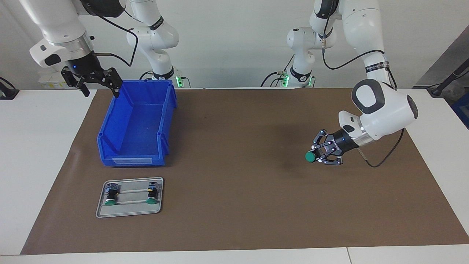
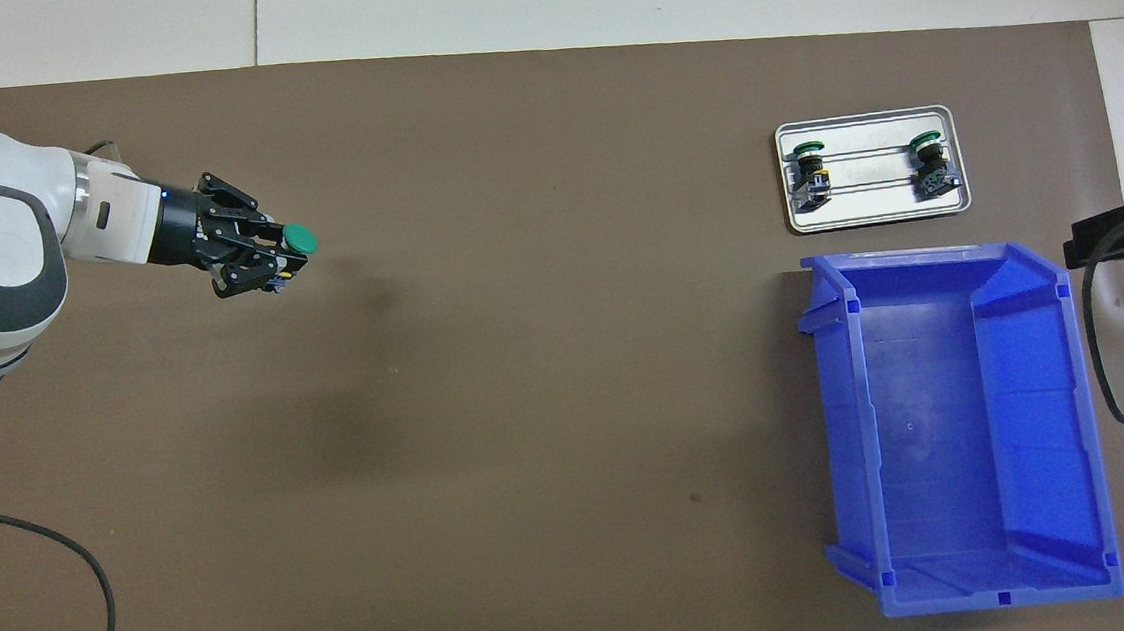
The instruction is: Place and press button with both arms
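Brown mat [image 1: 234,205] covering most of the table, white margin showing at both ends. Left arm [image 1: 384,106] reaching low over the mat at its own end; right arm [image 1: 58,33] waiting, raised at the corner of the blue bin [image 1: 135,124] farthest from the robots. The bin, open-topped, sits at the right arm's end of the mat, with its long axis running toward and away from the robots. A wide bare stretch of mat lies between the bin and the left gripper [image 1: 318,154]. Metal tray [image 1: 129,212], just beside the bin's low end and farther from the robots, carrying two buttons [image 1: 110,194] lying on their sides, well apart, caps pointing away from the robots. Left gripper tilted, fingers closed on the held button [image 1: 310,157]; its long axis continues the gripper's line, green cap pointing toward the table's middle. Right gripper [image 1: 99,85] with fingers spread wide, holding nothing.
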`<action>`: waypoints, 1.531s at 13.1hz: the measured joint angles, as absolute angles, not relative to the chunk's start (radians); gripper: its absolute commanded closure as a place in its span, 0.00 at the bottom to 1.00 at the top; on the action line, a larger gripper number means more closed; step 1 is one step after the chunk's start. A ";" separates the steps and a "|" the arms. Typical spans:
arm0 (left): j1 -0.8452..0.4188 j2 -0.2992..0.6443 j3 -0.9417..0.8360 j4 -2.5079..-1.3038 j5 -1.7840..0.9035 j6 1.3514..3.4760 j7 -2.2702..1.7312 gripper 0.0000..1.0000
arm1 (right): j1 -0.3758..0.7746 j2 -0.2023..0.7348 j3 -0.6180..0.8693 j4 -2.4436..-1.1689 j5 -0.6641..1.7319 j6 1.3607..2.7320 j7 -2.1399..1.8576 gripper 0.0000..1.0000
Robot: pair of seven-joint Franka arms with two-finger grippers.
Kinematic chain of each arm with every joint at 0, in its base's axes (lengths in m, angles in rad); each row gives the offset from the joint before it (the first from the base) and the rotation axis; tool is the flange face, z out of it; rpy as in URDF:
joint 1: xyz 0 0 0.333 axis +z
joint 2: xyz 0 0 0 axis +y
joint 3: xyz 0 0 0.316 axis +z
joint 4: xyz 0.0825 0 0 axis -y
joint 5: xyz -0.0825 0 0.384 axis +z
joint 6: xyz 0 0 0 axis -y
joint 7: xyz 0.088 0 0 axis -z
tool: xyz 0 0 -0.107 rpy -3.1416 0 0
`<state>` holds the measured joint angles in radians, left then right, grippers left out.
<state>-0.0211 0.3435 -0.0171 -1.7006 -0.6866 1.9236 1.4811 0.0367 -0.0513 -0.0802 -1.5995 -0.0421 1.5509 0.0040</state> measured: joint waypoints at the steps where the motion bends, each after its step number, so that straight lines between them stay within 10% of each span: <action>1: -0.009 0.334 -0.018 -1.728 -0.707 1.921 1.507 0.88 | 0.037 -0.052 -0.080 -1.599 -0.042 1.551 0.004 0.00; 20: 0.007 0.174 -0.037 -2.354 -1.592 1.852 2.255 0.79 | 0.036 -0.059 -0.080 -1.599 -0.042 1.550 0.028 0.00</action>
